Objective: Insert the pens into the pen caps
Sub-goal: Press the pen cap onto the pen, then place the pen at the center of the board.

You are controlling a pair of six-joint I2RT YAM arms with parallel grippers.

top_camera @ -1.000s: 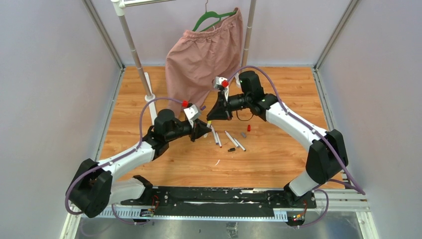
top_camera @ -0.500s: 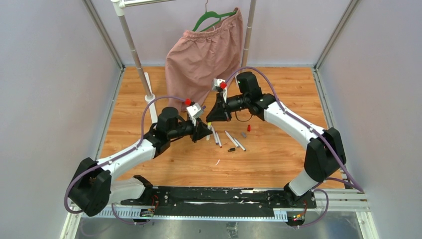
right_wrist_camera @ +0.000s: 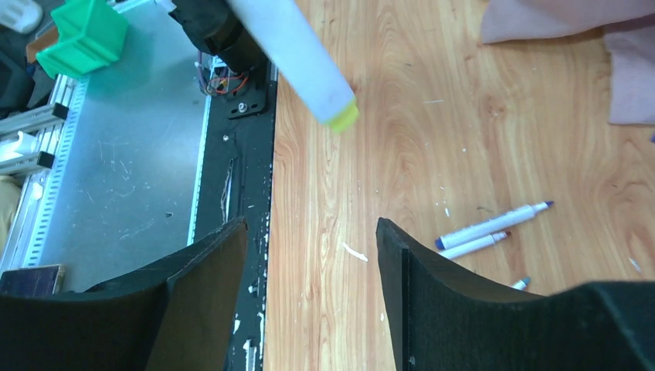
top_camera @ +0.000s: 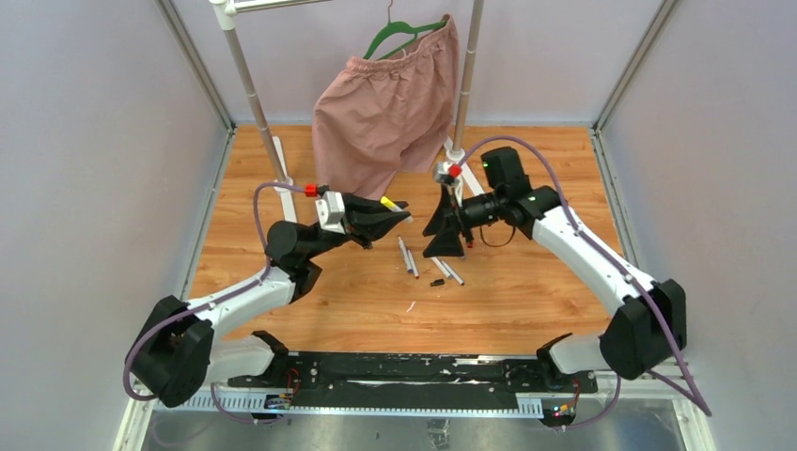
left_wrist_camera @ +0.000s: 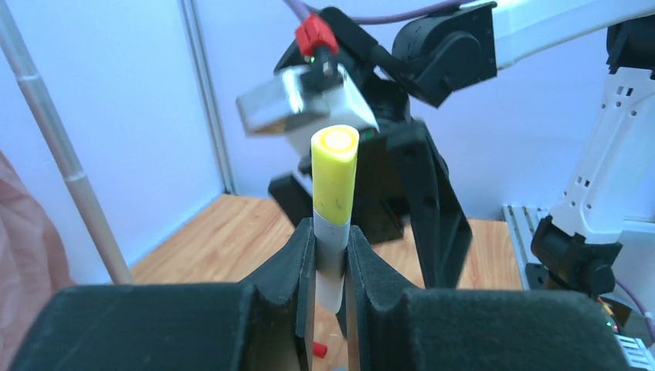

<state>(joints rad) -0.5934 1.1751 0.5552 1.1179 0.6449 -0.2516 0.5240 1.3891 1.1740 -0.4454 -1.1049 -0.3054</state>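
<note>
My left gripper (left_wrist_camera: pixel 330 238) pinches a white-barrelled pen (left_wrist_camera: pixel 331 267) wearing a yellow cap (left_wrist_camera: pixel 334 166); my right gripper (right_wrist_camera: pixel 311 255) stands spread wide.

Bright yellow cap (left_wrist_camera: pixel 334 166) on a white pen barrel (left_wrist_camera: pixel 330 267), dusty-pink shorts (top_camera: pixel 385 113) on a green hanger (top_camera: pixel 414 29), orangey wood-grain table (top_camera: pixel 526 291).

Pale lilac walls (top_camera: pixel 85 141) close in a wood-grain worktop (top_camera: pixel 526 310) on three sides, with aluminium posts (top_camera: pixel 195 61) at the corners. At the back stands a white clothes rail (top_camera: pixel 252 94). Pink shorts (top_camera: pixel 385 113) hang from it on a green hanger (top_camera: pixel 379 39). The light is even and soft.
</note>
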